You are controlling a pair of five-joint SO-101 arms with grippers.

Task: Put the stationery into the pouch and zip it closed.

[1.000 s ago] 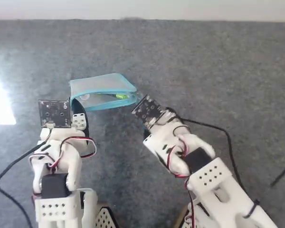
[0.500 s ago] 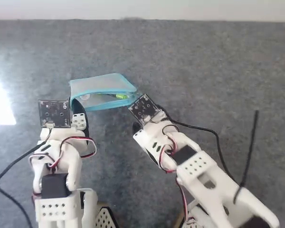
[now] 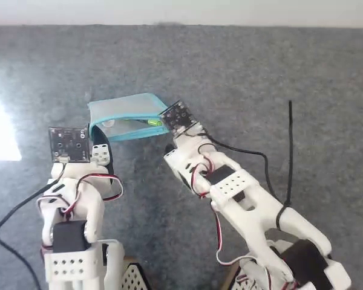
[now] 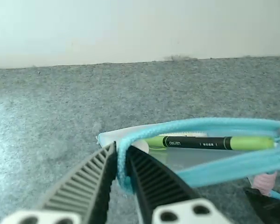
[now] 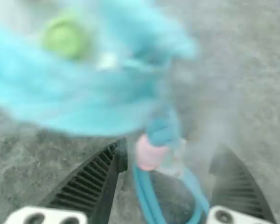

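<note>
The light blue mesh pouch (image 3: pixel 124 109) lies on the grey felt with its zip open. A green and black pen (image 4: pixel 210 142) lies inside it, its green end (image 3: pixel 152 122) showing in the mouth. My left gripper (image 4: pixel 121 161) is shut on the teal rim at the pouch's left end. My right gripper (image 5: pixel 170 156) stands open at the pouch's right end, its jaws on either side of the pink zip pull (image 5: pixel 149 154) and its cyan cord. In the high view the right wrist camera (image 3: pixel 178 115) covers that gripper.
Grey felt (image 3: pixel 278 66) covers the whole table, with a pale wall behind its far edge. A black cable (image 3: pixel 289 151) rises from the right arm (image 3: pixel 230 187). A bright glare patch (image 3: pixel 0 130) lies at the far left.
The right arm has moved forward and to the left, bringing its wrist up over the pouch's right end. The left arm and the pouch have kept still.
</note>
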